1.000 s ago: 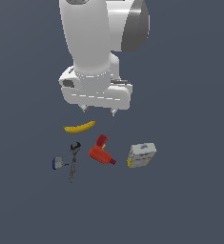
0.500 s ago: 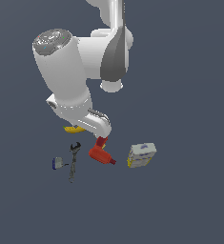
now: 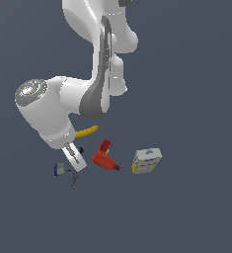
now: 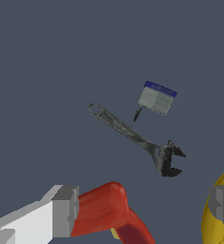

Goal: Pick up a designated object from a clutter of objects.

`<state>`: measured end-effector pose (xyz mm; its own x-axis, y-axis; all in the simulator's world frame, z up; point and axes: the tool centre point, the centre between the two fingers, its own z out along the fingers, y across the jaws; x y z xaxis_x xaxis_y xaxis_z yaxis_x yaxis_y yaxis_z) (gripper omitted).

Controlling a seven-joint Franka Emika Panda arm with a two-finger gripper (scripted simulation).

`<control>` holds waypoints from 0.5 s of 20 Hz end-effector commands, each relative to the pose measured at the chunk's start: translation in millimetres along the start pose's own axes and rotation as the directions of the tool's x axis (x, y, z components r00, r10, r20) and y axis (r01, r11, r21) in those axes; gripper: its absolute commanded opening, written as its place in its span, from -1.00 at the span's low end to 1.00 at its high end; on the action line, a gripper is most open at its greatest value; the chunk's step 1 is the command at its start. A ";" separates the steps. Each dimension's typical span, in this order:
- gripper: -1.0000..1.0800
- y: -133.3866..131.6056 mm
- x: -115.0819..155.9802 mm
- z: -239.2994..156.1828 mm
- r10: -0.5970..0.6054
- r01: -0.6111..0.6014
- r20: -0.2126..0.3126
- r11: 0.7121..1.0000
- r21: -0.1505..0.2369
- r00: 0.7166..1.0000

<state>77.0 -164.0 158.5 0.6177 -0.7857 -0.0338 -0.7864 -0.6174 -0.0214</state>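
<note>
The designated object (image 3: 61,170) is a tiny grey block with a dark blue rim, lying at the exterior view's left end of the clutter; the wrist view shows it (image 4: 156,97) beside the dark wrench (image 4: 137,140). My gripper (image 3: 74,160) hangs well above the wrench (image 3: 74,181), a little to the right of the small block in the exterior view. It is open and holds nothing. In the wrist view its fingers (image 4: 66,210) stand wide apart, with the red drill (image 4: 108,212) and the banana (image 4: 217,217) under them.
The red power drill (image 3: 104,157) lies right of the gripper in the exterior view, with the white-and-yellow box (image 3: 147,160) farther right. The yellow banana (image 3: 88,131) is partly hidden behind my arm. The big white arm links loom over the clutter's left side.
The arm has swung down and toward the exterior view's left. The gripper moved from near the banana to high over the wrench and the small block. No object has moved.
</note>
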 end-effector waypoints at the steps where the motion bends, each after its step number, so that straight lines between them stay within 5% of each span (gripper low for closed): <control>1: 0.92 8.8 17.8 20.5 0.099 -0.099 -0.007 0.995 -0.001 0.995; 10: 0.92 37.0 58.7 74.1 0.335 -0.335 -0.030 0.942 -0.005 0.942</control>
<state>83.4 -223.7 88.8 0.3499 -0.9367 -0.0136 -0.9368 -0.3499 -0.0040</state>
